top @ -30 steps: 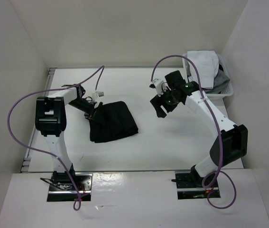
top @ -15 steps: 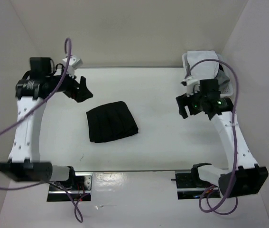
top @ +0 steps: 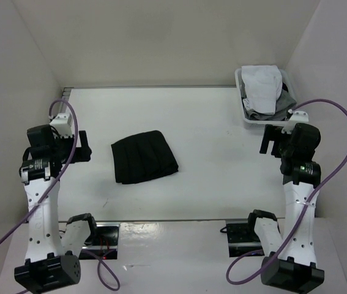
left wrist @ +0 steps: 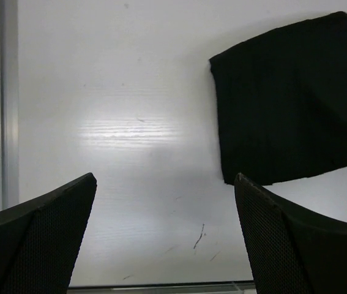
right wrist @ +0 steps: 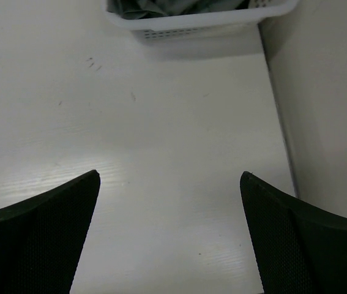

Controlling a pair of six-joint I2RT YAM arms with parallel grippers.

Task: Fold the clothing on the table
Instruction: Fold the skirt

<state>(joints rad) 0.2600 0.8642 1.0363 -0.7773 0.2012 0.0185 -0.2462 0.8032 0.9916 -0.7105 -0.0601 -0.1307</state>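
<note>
Table point(top: 216, 135): everything in view is being carried on it. White basket point(top: 240, 92) is being kept in the far right corner, against the right edge. It is being filled by a white garment point(top: 262, 81) on top and a grey garment point(top: 285, 101) beneath, heaped above the rim. Only the near wall of the basket and part of the grey garment are being shown in the right wrist view.

Black skirt point(top: 144, 156) is being left lying flat as a folded block, left of the table's middle and well clear of every edge. It is not being gripped or touched by anything.

Left gripper point(top: 86, 146) is being held with jaws wide apart and empty, by the left edge. The skirt is being seen beyond its fingertips and off to the right, with bare table between.

Right gripper point(top: 270, 139) is being held spread wide and empty, near the right edge just in front of the basket, well apart from the skirt.
</note>
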